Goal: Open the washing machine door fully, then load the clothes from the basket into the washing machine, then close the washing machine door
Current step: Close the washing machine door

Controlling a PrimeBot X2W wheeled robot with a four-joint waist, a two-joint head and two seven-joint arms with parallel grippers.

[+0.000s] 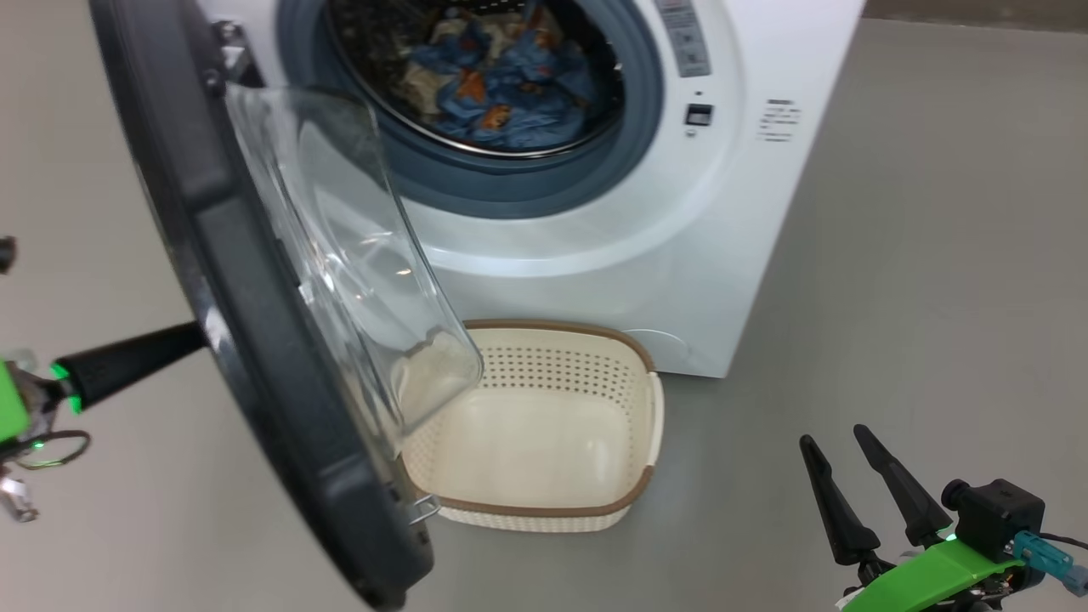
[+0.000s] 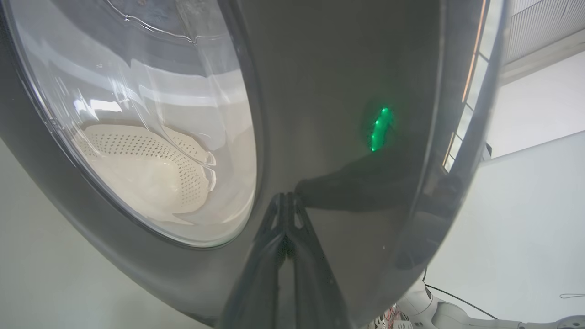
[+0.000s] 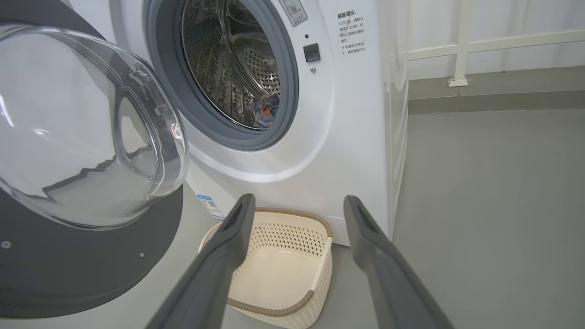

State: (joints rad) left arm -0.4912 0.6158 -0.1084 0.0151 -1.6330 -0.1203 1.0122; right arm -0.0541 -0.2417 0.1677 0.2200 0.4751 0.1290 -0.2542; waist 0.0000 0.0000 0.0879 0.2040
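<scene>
Left tool pressed together, tips against the washing machine door on its glossy ring; right tool spread, empty. Door looks stiff and slick: push flat near the free edge.

floor: smooth grey | white railing: along floor's far edge | light: even
</scene>
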